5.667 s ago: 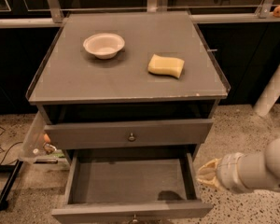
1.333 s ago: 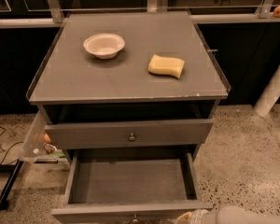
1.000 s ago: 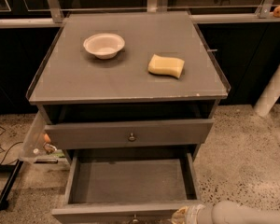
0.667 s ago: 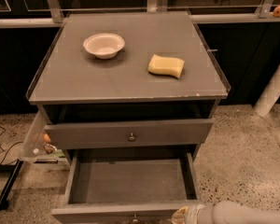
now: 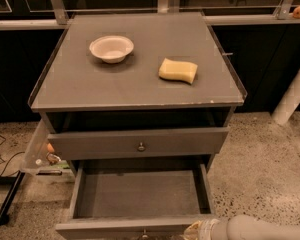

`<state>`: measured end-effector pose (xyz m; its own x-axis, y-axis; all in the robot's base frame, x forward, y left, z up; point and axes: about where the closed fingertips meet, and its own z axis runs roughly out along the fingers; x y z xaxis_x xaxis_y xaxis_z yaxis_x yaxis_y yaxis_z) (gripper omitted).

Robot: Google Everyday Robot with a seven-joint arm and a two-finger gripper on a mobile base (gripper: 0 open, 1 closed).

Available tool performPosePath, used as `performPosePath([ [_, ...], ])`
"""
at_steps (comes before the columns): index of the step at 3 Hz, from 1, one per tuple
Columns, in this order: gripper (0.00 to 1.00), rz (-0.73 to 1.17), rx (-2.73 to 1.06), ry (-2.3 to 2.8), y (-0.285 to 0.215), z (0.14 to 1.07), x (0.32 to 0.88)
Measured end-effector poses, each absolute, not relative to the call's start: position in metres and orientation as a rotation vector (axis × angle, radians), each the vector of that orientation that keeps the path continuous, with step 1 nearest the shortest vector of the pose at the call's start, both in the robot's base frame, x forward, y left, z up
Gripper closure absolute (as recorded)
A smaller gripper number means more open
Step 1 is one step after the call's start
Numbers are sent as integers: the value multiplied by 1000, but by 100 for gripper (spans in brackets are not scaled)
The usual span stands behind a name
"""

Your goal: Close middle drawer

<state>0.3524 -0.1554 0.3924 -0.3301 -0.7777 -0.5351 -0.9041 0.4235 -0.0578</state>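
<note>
Gripper (image 5: 197, 230) shifted from right flank to front edge of middle drawer (image 5: 140, 194); contact unclear, gripper open. Drawer still fully out; closing push likely next.

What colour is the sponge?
Sponge is yellow, camera view. Pincer at the middle drawer's front edge.

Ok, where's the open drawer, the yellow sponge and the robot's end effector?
Open grey middle drawer (image 5: 140, 194), camera view, on its bare inside floor.
Yellow rectangular sponge (image 5: 178, 70), camera view, on its top face.
Pale end effector (image 5: 197, 230), camera view, bottom edge beside the drawer's front, on its tip.
</note>
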Motion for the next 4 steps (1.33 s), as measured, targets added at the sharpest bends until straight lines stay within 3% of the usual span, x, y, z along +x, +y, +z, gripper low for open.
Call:
performPosePath([
  [1, 14, 344, -1421, 2193, -155, 392, 352],
  [2, 0, 344, -1421, 2193, -155, 392, 352],
  [3, 0, 312, -1448, 2173, -149, 388, 379],
  [4, 13, 265, -1491, 2134, -142, 387, 418],
])
